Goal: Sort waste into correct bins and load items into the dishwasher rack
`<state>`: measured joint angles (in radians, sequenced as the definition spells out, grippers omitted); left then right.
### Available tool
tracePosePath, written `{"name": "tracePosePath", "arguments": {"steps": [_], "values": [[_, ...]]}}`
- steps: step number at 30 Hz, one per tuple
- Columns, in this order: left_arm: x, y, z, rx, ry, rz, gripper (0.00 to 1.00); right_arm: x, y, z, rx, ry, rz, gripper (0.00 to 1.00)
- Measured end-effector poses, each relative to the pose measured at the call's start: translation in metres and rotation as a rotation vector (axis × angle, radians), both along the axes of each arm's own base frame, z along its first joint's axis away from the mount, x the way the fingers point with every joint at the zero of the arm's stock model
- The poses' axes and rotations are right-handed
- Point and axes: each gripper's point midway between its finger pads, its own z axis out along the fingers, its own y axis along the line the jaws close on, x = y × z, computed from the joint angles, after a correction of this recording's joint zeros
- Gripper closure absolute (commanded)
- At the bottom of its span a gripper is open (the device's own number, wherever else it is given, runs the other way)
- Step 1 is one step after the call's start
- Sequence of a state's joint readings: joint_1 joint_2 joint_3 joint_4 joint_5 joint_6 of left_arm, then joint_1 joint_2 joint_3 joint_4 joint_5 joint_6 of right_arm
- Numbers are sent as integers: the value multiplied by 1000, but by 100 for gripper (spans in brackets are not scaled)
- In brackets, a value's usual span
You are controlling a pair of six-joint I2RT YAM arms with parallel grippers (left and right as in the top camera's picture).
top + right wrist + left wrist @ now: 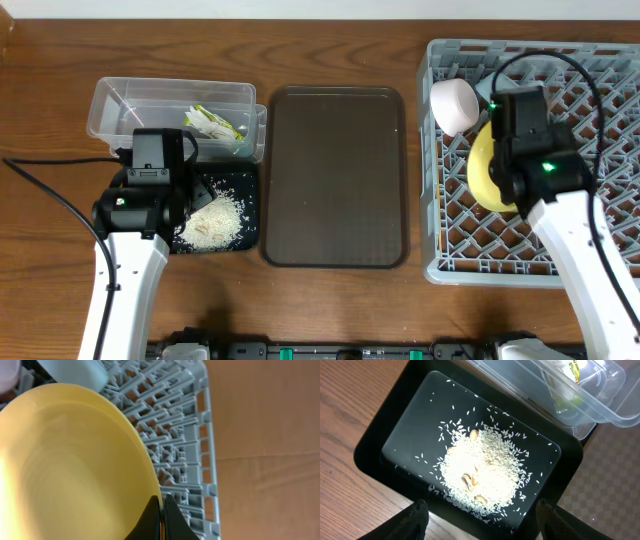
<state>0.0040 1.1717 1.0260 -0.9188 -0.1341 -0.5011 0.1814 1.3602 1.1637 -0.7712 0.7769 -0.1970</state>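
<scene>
1. The round yellow plate (75, 460) is gripped at its rim by the nearly shut right pincer (161, 510), inside the large grey plastic lattice rack (200, 435).
2. The left pincer (482, 527) is spread wide and empty; the shallow black rectangular tray (375, 445) of white rice scraps (485, 470) is seen directly below it.

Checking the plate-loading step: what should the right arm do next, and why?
Probably lower the yellow plate between the pegs of the dishwasher rack, then open. The right tool is shut on the plate's rim, holding it tilted above the grid.
</scene>
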Motion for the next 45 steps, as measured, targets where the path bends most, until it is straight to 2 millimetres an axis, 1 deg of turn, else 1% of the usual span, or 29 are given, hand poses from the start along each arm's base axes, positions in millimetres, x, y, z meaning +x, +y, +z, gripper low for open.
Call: {"name": "tracePosePath", "arguments": {"steps": [1,2,3,4,5,7,9,10,12,14,17,18,20,22,24,25,27,28,30,33,36,38,39,40,43,45], "values": [[0,0,0,0,0,0,28,4,1,-3,6,-3,-2,96],[0,0,0,0,0,0,28,7,3,-6,18,-9,-4,92],[0,0,0,0,0,0,28,10,6,-10,40,-17,-5,84],[0,0,0,0,0,0,28,12,8,-12,63,-25,-5,70],[0,0,0,0,0,0,21,14,13,-14,95,-35,0,59],[0,0,0,0,0,1,18,17,23,-19,166,-46,21,50],[0,0,0,0,-1,0,13,19,33,-24,243,-55,33,44],[1,0,0,-1,-3,0,13,20,40,-28,290,-57,41,41],[3,0,1,-1,-14,2,13,21,47,-32,377,-69,34,38],[9,0,4,1,-40,-8,13,22,50,-34,452,-80,21,34],[24,-7,11,-2,-97,-77,13,22,50,-35,583,-105,-7,27],[28,-13,13,-7,-113,-115,13,21,49,-34,627,-112,-14,23],[35,-24,16,-13,-135,-194,13,18,47,-32,712,-120,-25,19],[36,-34,16,-18,-134,-262,11,12,43,-31,775,-115,-42,13],[31,-45,13,-25,-112,-331,11,1,39,-32,833,-92,-61,7],[26,-49,10,-32,-85,-359,13,-5,37,-32,860,-78,-66,6],[10,-53,1,-48,-12,-389,19,-16,38,-34,898,-45,-74,4],[2,-54,-2,-55,22,-400,20,-20,37,-34,909,-36,-80,4],[-10,-54,-7,-63,74,-410,20,-29,39,-35,927,-8,-82,1],[-19,-54,-6,-66,89,-418,20,-38,44,-31,942,-4,-68,1],[-27,-54,3,-60,34,-430,20,-47,47,-26,945,-51,-34,1],[-34,-54,11,-52,-23,-435,20,-57,49,-26,942,-98,-6,1],[-39,-54,16,-46,-63,-438,18,-61,49,-26,939,-118,4,1],[-44,-53,21,-39,-109,-440,8,-67,50,-27,934,-150,20,1],[-56,-53,36,-23,-239,-445,7,-85,48,-28,900,-241,47,1],[-61,-53,51,-9,-333,-446,7,-94,46,-27,879,-288,58,1]]}}
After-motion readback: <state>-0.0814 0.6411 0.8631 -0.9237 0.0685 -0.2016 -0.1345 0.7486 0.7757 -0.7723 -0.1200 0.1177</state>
